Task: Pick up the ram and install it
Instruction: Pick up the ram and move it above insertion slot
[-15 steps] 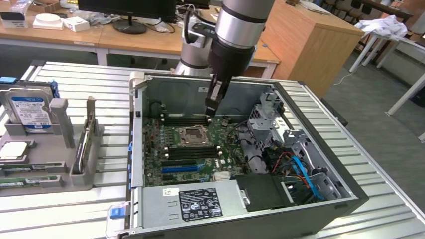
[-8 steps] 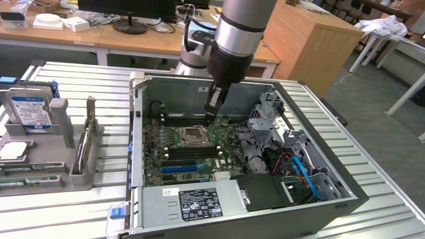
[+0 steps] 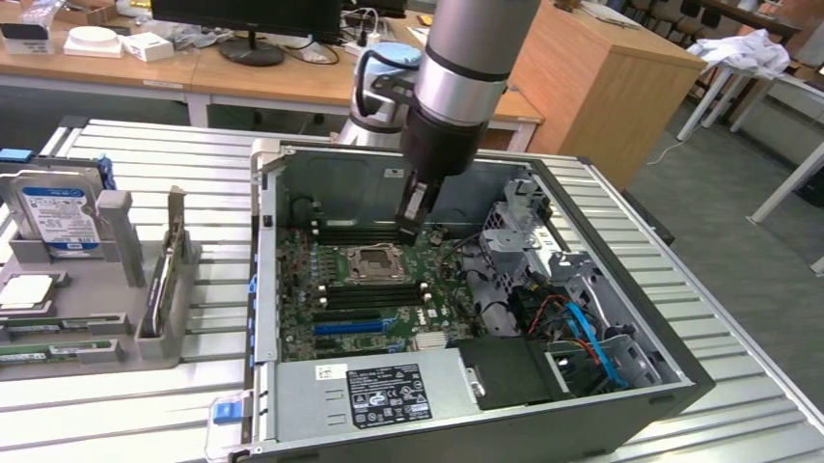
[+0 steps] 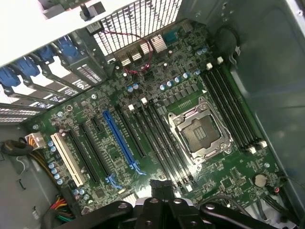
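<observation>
An open computer case [image 3: 264, 289] lies on the slatted table with its green motherboard [image 3: 309, 299] exposed. My gripper [image 3: 409, 224] hangs inside the case above the dark memory slots [image 3: 367, 234] just behind the CPU socket [image 3: 373, 258]. It is shut and holds nothing. In the wrist view the closed gripper [image 4: 160, 193] is seen over the motherboard [image 4: 109, 157] near the end of the black memory slots [image 4: 157, 138] beside the CPU socket [image 4: 200, 129]. A second bank of slots [image 4: 231, 107] lies on the socket's other side.
A grey parts tray [image 3: 123, 318] with a hard drive [image 3: 58, 217] stands at the exterior view's left. Inside the case are a power supply [image 3: 373, 391], a metal drive cage [image 3: 528, 231] and blue cables [image 3: 586, 328]. A blue expansion slot [image 4: 119, 138] crosses the board.
</observation>
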Robot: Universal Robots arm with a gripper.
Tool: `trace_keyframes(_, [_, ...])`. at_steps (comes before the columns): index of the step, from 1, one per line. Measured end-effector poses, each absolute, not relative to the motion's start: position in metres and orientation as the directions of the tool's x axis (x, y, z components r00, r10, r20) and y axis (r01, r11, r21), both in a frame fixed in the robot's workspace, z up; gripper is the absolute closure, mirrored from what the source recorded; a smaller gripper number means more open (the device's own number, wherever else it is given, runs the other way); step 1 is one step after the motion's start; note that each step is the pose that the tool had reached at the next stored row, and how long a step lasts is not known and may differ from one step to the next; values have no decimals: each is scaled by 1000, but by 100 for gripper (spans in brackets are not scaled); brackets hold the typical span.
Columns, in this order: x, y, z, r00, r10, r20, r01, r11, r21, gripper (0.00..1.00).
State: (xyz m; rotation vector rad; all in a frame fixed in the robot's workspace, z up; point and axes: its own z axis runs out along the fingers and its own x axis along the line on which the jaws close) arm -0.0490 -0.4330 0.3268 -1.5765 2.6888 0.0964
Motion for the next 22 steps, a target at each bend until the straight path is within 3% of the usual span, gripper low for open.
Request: trace_keyframes(22, [-47, -435, 287, -506, -861, -51, -863, 504, 42, 90])
